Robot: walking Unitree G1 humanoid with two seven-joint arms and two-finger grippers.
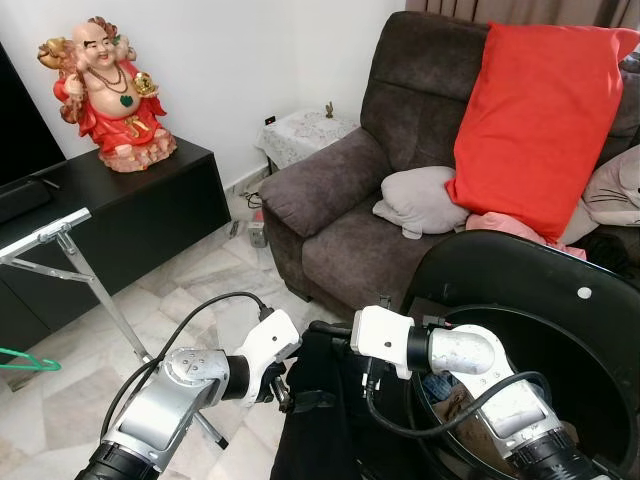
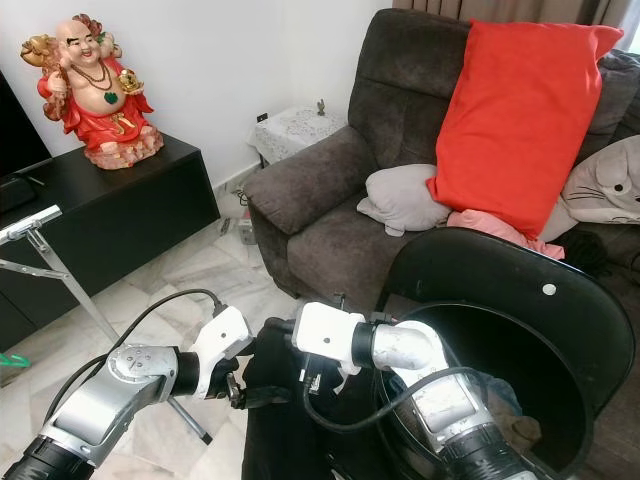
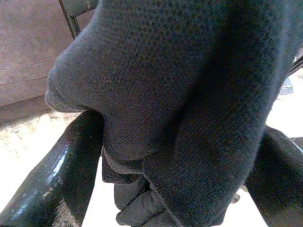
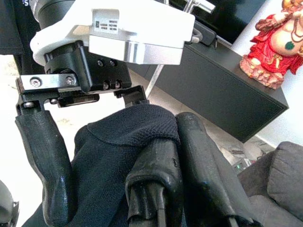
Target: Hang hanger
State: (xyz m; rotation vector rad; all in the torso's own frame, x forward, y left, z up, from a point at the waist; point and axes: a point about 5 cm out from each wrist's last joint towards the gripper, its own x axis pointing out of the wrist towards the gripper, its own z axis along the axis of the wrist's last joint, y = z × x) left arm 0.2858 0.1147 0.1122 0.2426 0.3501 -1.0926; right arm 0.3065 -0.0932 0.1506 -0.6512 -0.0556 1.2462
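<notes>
Left eye view is showing both arms meeting low in front of the robot over a black garment (image 1: 320, 420). The left end effector (image 1: 283, 388) is reaching into the garment's upper edge from the robot's left, and the right end effector (image 1: 340, 350) is meeting it from the right, just above and beside it. In the left wrist view the dark knit fabric (image 3: 180, 104) is bunching between the two black fingers (image 3: 61, 175), which are standing fairly wide apart around it. In the right wrist view the right fingers (image 4: 156, 175) are pressing narrowly together on a fold of the same cloth, with the left end effector directly opposite. A green hanger (image 1: 28, 360) is lying well off to the left of the left end effector, below the metal rack bar (image 1: 45, 232). A black bin (image 1: 560, 330) is standing just right of the right arm.
</notes>
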